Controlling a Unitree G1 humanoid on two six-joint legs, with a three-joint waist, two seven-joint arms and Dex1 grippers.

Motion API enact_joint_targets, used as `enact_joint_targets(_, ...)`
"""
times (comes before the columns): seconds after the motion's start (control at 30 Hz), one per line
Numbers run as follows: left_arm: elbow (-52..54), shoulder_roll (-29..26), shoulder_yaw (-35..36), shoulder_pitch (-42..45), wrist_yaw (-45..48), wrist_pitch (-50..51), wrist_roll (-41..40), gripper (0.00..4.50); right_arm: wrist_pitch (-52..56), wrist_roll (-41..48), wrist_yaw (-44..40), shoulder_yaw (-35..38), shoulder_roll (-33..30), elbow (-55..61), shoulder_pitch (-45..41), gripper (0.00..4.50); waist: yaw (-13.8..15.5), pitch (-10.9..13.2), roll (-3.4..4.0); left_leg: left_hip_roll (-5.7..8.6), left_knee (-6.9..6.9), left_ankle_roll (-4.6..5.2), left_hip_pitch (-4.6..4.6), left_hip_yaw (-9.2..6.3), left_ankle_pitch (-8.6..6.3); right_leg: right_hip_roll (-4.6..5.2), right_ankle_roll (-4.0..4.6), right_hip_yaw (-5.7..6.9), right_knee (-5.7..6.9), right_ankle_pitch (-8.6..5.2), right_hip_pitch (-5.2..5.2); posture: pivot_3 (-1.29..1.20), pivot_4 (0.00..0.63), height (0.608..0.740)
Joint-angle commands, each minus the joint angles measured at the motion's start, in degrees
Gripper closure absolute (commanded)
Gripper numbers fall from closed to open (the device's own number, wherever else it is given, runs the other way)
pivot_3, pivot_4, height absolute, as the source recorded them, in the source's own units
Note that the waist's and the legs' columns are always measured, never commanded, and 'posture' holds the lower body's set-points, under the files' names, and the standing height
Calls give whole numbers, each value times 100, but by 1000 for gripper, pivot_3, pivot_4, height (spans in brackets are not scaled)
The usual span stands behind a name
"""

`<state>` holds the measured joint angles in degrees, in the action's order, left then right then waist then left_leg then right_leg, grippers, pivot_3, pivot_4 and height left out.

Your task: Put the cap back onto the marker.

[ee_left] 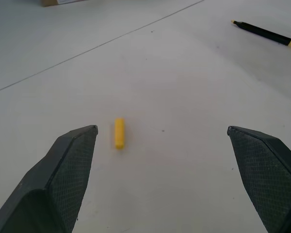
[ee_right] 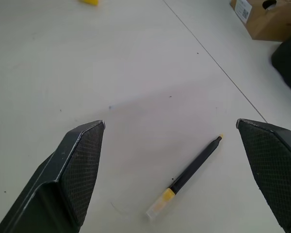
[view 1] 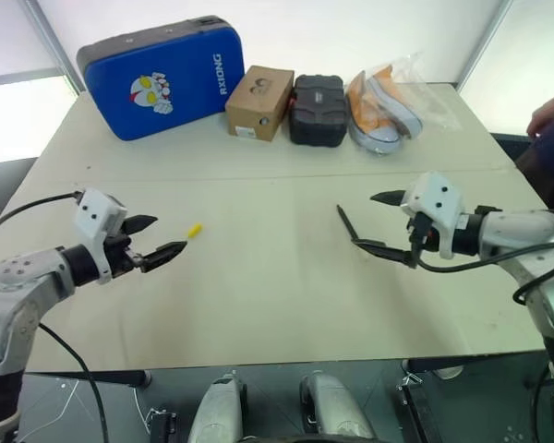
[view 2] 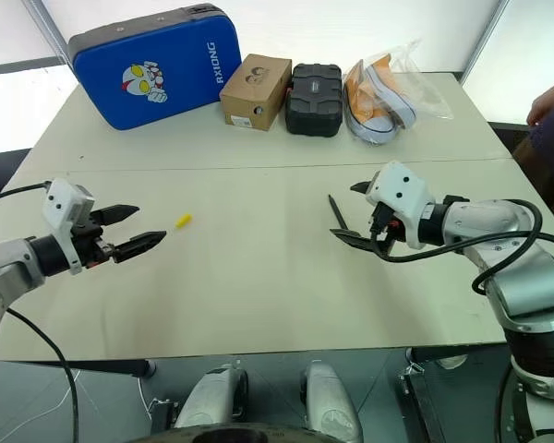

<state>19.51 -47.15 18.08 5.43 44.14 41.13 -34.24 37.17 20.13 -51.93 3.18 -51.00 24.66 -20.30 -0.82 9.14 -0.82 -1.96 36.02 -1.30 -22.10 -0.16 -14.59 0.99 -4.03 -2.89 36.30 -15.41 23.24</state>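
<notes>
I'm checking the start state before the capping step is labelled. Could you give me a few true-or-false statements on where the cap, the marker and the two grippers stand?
1. The small yellow plastic cap lies on the pale table, off the marker. True.
2. The left gripper is shut on the cap. False: its fingers are spread wide and the cap lies on the table just past them.
3. The thin black marker lies flat on the table, near the right gripper. True.
4. The right gripper holds the marker. False: its fingers are open and empty.
5. The cap sits beside the brown cardboard box. False: it lies well nearer the robot, apart from it.
</notes>
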Motion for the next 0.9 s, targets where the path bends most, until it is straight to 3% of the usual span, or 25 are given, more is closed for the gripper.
enact_joint_targets(0.03,115,1,15,115,-39,-123,35,26,-5,68,82,85,2,243,-43,0,0,0,0,0,0,0,0,1,0,0,0,0,0,0,0,0,150,740)
enact_joint_targets(0.3,-305,240,-200,413,-235,-186,113,26,-19,108,288,1,163,307,55,0,5,0,0,1,1,0,0,1,0,0,0,0,0,0,-1,0,150,740)
enact_joint_targets(0.6,-2014,539,-943,1282,24,-1008,890,26,239,187,942,-146,848,694,482,0,10,-2,-2,3,3,0,-4,-4,0,-8,-14,2,2,8,1,0,150,740)
enact_joint_targets(0.9,-3686,831,-1581,2038,543,-2112,1673,26,348,98,1458,-278,1132,1021,790,0,2,-2,-2,4,6,0,-8,-2,0,-7,-17,3,3,10,4,0,150,740)
